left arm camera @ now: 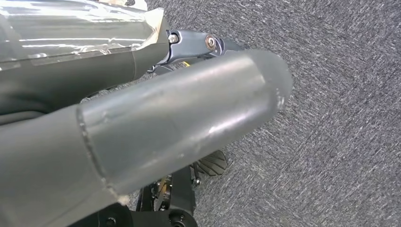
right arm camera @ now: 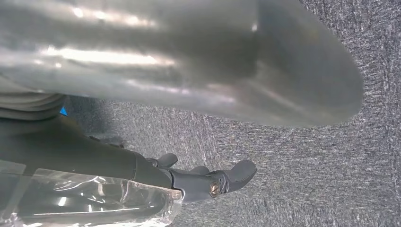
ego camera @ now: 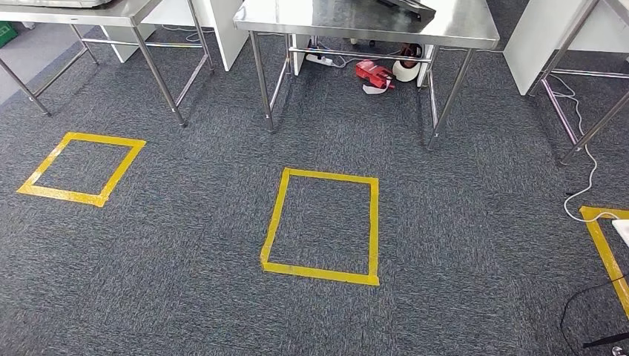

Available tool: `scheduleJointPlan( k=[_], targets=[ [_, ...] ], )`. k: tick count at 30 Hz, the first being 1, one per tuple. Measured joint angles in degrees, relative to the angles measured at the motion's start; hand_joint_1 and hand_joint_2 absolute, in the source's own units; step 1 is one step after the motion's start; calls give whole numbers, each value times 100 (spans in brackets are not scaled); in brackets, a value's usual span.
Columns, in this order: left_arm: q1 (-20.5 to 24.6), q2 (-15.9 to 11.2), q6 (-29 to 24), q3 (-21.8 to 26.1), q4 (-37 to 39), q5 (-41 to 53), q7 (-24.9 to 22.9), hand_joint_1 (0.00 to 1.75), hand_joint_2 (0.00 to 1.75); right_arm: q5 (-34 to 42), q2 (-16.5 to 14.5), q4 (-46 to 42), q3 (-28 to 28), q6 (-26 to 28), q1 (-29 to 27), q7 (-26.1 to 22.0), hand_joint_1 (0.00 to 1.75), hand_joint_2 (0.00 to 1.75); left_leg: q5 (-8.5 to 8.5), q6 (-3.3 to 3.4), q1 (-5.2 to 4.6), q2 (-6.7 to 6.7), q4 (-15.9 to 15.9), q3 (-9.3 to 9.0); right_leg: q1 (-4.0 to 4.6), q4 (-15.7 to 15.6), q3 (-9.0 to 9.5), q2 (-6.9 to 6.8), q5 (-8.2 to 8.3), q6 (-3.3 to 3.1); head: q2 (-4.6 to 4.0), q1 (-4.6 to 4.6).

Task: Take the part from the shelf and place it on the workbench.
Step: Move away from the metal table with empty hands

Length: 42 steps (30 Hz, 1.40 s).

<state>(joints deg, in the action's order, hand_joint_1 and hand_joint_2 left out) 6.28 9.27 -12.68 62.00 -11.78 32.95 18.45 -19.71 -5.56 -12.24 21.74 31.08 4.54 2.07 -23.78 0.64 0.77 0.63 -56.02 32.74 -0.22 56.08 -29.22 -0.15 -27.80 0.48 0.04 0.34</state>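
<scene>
I'm between stations, facing carpet with a yellow taped square (ego camera: pixel 321 226) ahead and a steel tabletop (ego camera: pixel 367 21) beyond. No part or shelf visible. Left hand (left arm camera: pixel 198 47) and right hand (right arm camera: pixel 208 177): fingers loosely apart, holding nothing. Next I'd judge: find the shelf.

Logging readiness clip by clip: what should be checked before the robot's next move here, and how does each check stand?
1. Left hand free to grasp: ok, it holds nothing.
2. Right hand free to grasp: ok, it holds nothing.
3. Facing the shelf: not ok; the head view looks at carpet and a steel table.
4. Floor ahead around the middle tape square: ok, bare carpet.
5. Trip risk: not ok; a white cable trails over the floor on the robot's right.
6. Room on the tabletop: cannot tell, as just its near edge shows.
</scene>
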Motion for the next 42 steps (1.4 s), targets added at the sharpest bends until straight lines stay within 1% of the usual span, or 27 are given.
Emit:
scheduleJointPlan(
  k=[5, 14, 15, 17, 19, 20, 21, 23, 24, 25, 26, 27, 28, 29, 30, 31, 32, 33, 34, 35, 36, 37, 38, 39, 40, 41, 42],
  targets=[
    [0, -7, 0, -33, 0, 3, 0, 0, 0, 0, 9, 9, 42, -9, 0, -26, 0, 0, 2, -9, -17, -3, -2, 12, 6, 1, -22, -1, 1, 2, 1, 1],
    [0, -16, 0, -37, 0, 5, 0, 0, 0, 0, 10, 20, 84, -20, 0, -29, 0, 0, 0, -7, -39, -4, -15, 43, -19, -1, -49, -1, 6, 10, 1, 1],
    [0, -23, -1, -37, 0, 6, 1, 0, 0, -1, 8, 21, 84, -22, 0, -29, 0, 0, -6, 5, -44, -5, -31, 55, -45, -5, -33, -2, 14, 25, 0, 1],
    [0, -38, -2, -37, 0, 7, 3, 0, 0, -16, 3, 24, 84, -27, 3, -29, 0, 0, -13, 63, -57, -9, -50, 79, -85, -29, 3, -12, 37, 65, 1, -5],
    [1, -35, -6, -37, 2, 7, 9, 0, 0, -33, 4, 26, 84, -34, 4, -30, 0, 0, 66, 142, -23, -18, 93, 28, -51, -31, 0, -36, 28, 96, 1, -11],
    [2, -28, -7, -37, 2, 7, 14, 0, 0, -36, 6, 27, 84, -39, 5, -35, 0, 0, 125, 174, 3, -27, 186, -6, -33, 63, -45, -39, -42, 91, 0, -5],
    [3, -21, -8, -37, 3, 7, 19, 0, 0, -33, 9, 27, 84, -44, 5, -43, 0, 0, 183, 192, 33, -39, 272, -31, -23, 276, -145, -35, -174, 75, 0, 2],
    [3, -14, -9, -37, 4, 5, 30, 0, 0, -26, 13, 29, 85, -51, 6, -62, 0, 0, 237, 187, 56, -82, 310, 6, -68, 991, -455, -12, -542, 54, 0, 15],
    [-1, -12, -8, -37, 4, 4, 33, 0, 0, -22, 16, 29, 85, -52, 2, -69, 0, 0, 254, 162, 66, -114, 307, 38, -96, 1321, -598, -7, -680, 77, 0, 16],
    [-6, -10, -7, -37, 4, 3, 38, 0, 0, -19, 20, 31, 86, -52, -1, -74, 0, 0, 274, 130, 81, -154, 302, 70, -130, 1485, -654, -5, -737, 128, 0, 15],
    [-11, -10, -3, -37, 4, 2, 42, 0, 0, -18, 26, 32, 86, -52, -3, -78, 0, 0, 296, 91, 105, -201, 289, 105, -169, 1418, -594, -3, -699, 205, 0, 15],
    [-14, -9, 2, -37, 4, 1, 46, 0, 0, -19, 31, 32, 86, -52, -2, -81, 0, 0, 313, 45, 138, -252, 258, 146, -213, 1116, -414, 12, -582, 299, 0, 15],
    [-13, -8, 6, -37, 4, 2, 52, 0, 0, -19, 36, 33, 86, -52, 1, -83, 0, 0, 320, -13, 169, -304, 199, 199, -267, 690, -170, 59, -451, 394, 0, 17],
    [-13, -16, 9, -36, 2, 2, 57, 0, 0, -19, 31, 36, 86, -52, 7, -85, 0, 0, 314, -80, 187, -355, 130, 257, -278, 350, 6, 119, -348, 448, 0, 35],
    [-14, -22, 11, -36, 0, 3, 63, 0, 0, -19, 26, 39, 87, -52, 10, -87, 0, 0, 298, -140, 192, -396, 58, 309, -284, 140, 111, 165, -284, 434, 0, 42],
    [-18, -27, 11, -36, -2, 3, 68, 0, 0, -13, 22, 43, 90, -52, 12, -90, 0, 0, 287, -189, 191, -428, 9, 345, -277, 80, 135, 188, -268, 375, 0, 34],
    [-26, -31, 12, -36, -3, 4, 69, 0, 0, 3, 19, 46, 97, -58, 15, -97, 0, 0, 289, -220, 194, -453, -2, 360, -248, 136, 97, 173, -264, 287, 1, 17],
    [-37, -28, 12, -37, -3, 5, 70, 0, 0, 28, 23, 47, 111, -68, 15, -110, 0, 0, 304, -241, 214, -473, -5, 366, -252, 163, 84, 130, -250, 202, 1, -14],
    [-50, -26, 13, -37, -2, 7, 68, 0, 0, 60, 25, 48, 130, -79, 22, -131, 0, 0, 300, -251, 237, -464, -19, 377, -246, 179, 73, 88, -234, 145, 1, -42],
    [-60, -26, 13, -37, -2, 9, 67, 0, 0, 89, 24, 49, 155, -91, 28, -157, 0, 0, 215, -250, 248, -407, -124, 422, -232, 186, 55, 46, -211, 95, 1, -56],
    [-63, -25, 13, -37, -1, 9, 66, 0, 0, 108, 24, 49, 181, -99, 31, -180, 0, 0, 46, -241, 247, -324, -349, 515, -218, 188, 33, -1, -187, 53, 1, -70],
    [-59, -25, 13, -37, -1, 10, 66, 0, 0, 121, 23, 50, 206, -103, 30, -195, 0, 0, -198, -222, 231, -226, -703, 656, -194, 188, 10, -51, -169, 23, 1, -87],
    [-54, -25, 13, -37, 0, 10, 66, 0, 0, 129, 22, 51, 227, -108, 24, -205, 0, 0, -463, -205, 211, -150, -1138, 827, -163, 189, -19, -107, -157, 1, 0, -97],
    [-52, -25, 13, -37, 0, 10, 66, 0, 0, 137, 22, 52, 244, -118, 16, -209, 0, 0, -667, -187, 193, -113, -1539, 974, -131, 190, -46, -172, -148, -16, 0, -107],
    [-55, -24, 13, -36, 0, 9, 66, 0, 0, 149, 21, 54, 260, -131, 11, -215, 0, 0, -783, -162, 176, -95, -1804, 1046, -98, 191, -71, -238, -141, -28, 0, -107],
    [-61, -23, 13, -36, 0, 9, 66, 0, 0, 162, 20, 54, 272, -149, 8, -225, 0, 0, -793, -121, 154, -82, -1847, 1003, -67, 192, -86, -302, -136, -36, 0, -109],
    [-66, -23, 13, -35, 0, 8, 66, 0, 0, 182, 19, 55, 286, -171, 10, -242, 0, 0, -711, -60, 121, -59, -1651, 832, -39, 192, -92, -363, -133, -41, 0, -109]
  ],
)
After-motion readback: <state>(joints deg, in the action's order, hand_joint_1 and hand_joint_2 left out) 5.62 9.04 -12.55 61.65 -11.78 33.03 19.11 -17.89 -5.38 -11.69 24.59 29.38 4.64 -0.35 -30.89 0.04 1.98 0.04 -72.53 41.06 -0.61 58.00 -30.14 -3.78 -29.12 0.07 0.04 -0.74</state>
